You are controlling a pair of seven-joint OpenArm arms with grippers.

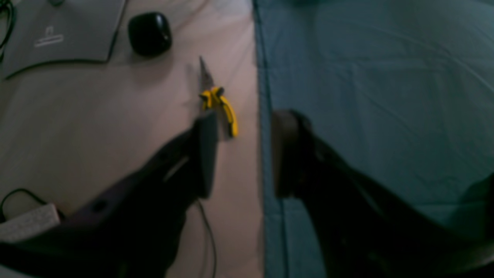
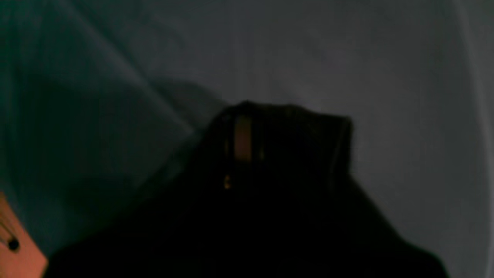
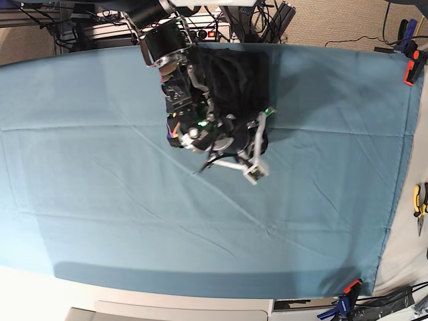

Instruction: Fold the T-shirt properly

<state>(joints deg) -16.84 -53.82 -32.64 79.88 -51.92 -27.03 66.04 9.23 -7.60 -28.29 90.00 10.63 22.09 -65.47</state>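
Note:
The black T-shirt (image 3: 241,73) lies bunched at the far middle of the teal cloth (image 3: 100,167). My right arm reaches over it, and my right gripper (image 3: 253,170) hangs just past the shirt's near edge. In the right wrist view that gripper (image 2: 283,114) is a dark, blurred shape with its jaws together. Whether any fabric is pinched does not show. My left gripper (image 1: 245,154) is open and empty above the edge of the teal cloth (image 1: 366,96), away from the shirt. It does not appear in the base view.
Yellow pliers (image 1: 220,104) lie on the bare table beside the cloth edge, seen also as pliers (image 3: 418,200) at the right. A grey flat device (image 1: 58,31), a black case (image 1: 149,33) and a white box (image 1: 27,222) sit nearby. Clamps (image 3: 409,70) (image 3: 348,291) hold the cloth.

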